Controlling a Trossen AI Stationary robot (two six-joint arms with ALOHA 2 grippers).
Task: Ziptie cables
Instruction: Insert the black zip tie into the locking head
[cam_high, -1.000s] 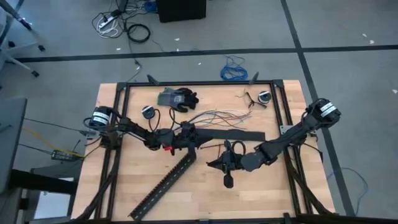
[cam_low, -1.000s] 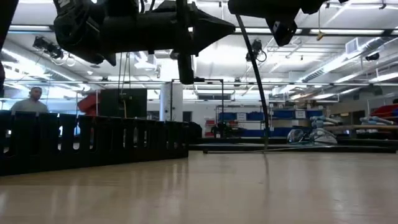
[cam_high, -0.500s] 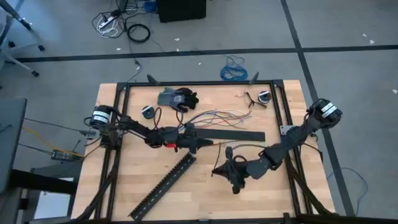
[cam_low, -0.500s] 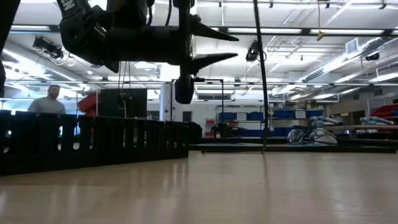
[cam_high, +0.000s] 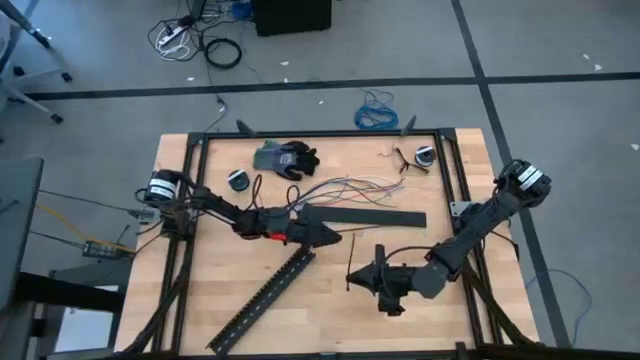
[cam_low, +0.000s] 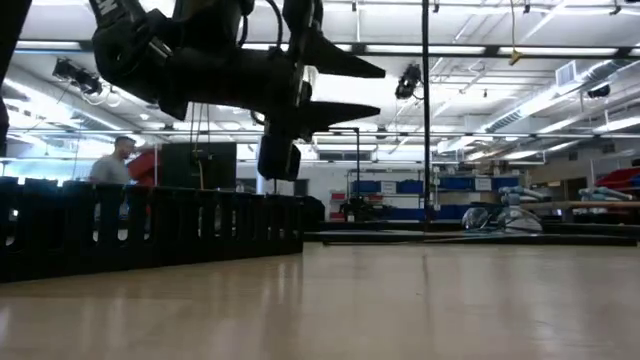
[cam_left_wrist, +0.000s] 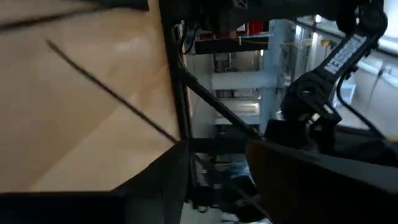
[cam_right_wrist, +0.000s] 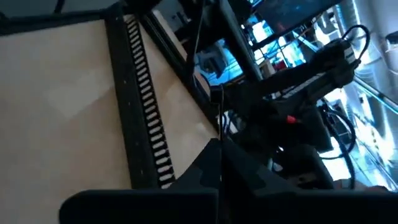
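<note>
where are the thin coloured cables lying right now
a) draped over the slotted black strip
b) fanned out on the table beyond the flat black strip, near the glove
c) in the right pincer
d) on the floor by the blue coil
b: in the high view the cables lie spread on the table beside the glove, just beyond the flat black strip.

The pale wooden tabletop (cam_high: 200, 300) has a smooth, faintly sheened grain, framed by matt black metal rails (cam_high: 320, 132). The long slotted black strip (cam_high: 262, 298) looks like matt plastic, and the dark glove (cam_high: 287, 158) looks like soft cloth.
</note>
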